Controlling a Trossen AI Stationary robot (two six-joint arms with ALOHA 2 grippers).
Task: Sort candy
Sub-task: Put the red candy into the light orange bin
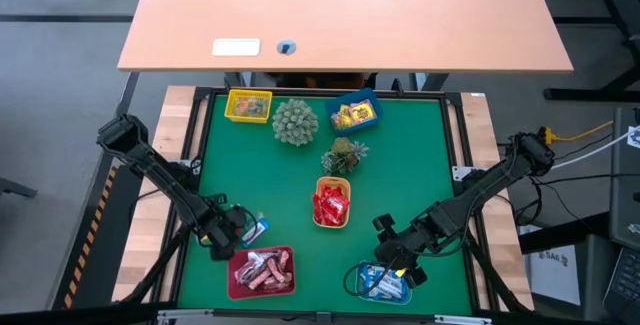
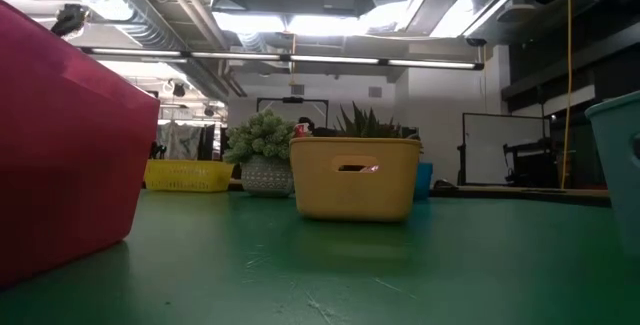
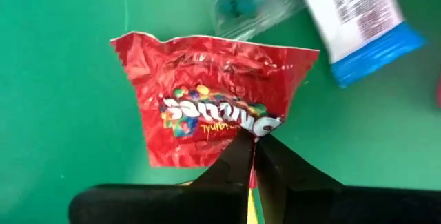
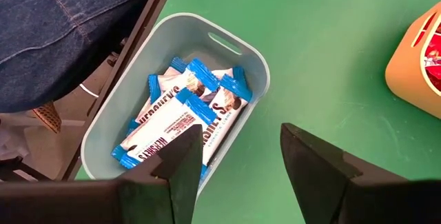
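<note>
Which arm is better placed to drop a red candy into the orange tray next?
Left. The left gripper is shut on a red Skittles packet, near the maroon tray. The right gripper hangs open and empty over the blue-white bars' tray.

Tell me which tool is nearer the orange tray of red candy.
Right. The right tool sits close beside the orange tray; the left tool is farther off, by the maroon tray.

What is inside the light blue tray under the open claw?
The light blue tray holds several blue-and-white chocolate bars, piled on each other. The right claw hangs open above it. Whatever lies under the pile is covered.
</note>
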